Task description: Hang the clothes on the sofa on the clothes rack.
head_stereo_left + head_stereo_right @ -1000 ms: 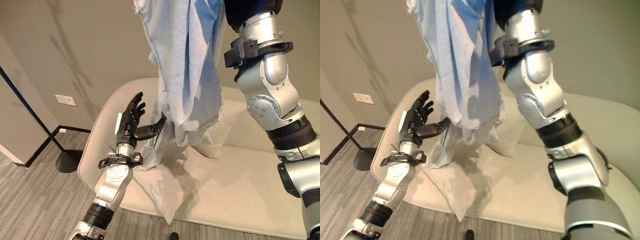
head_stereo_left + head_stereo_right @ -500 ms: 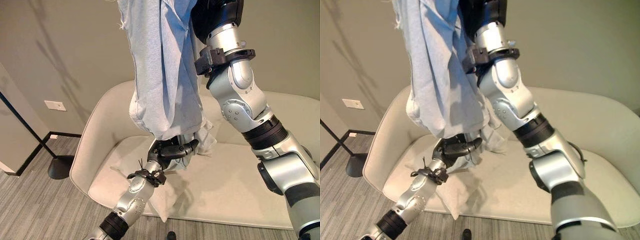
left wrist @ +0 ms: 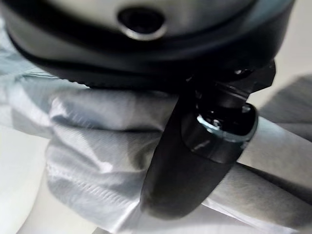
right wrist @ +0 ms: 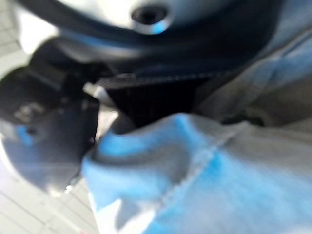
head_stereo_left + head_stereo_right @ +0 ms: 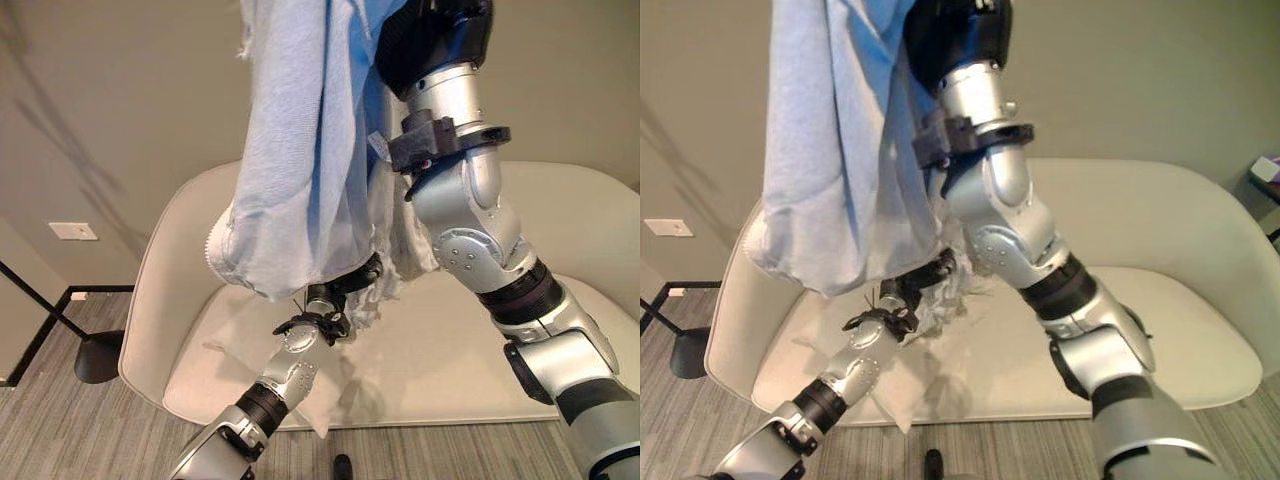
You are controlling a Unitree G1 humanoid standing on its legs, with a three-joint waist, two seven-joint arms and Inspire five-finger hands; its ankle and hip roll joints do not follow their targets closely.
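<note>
Left eye view: right hand [image 5: 440,35] is holding the pale blue garment [image 5: 300,150] high above the sofa [image 5: 560,230], fingers clenched in cloth. Left hand [image 3: 195,161] is pinching its lower hem, thumb curled round. Risk: trailing hem snagging the cushion [image 5: 310,400] underneath. A second ago the left hand was spread open, touching nothing.

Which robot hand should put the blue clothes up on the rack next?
Probably the right hand: it holds the light blue garment up high. The left hand, low by the sofa, pinches the cloth's bottom end, so it seems better for steadying.
</note>
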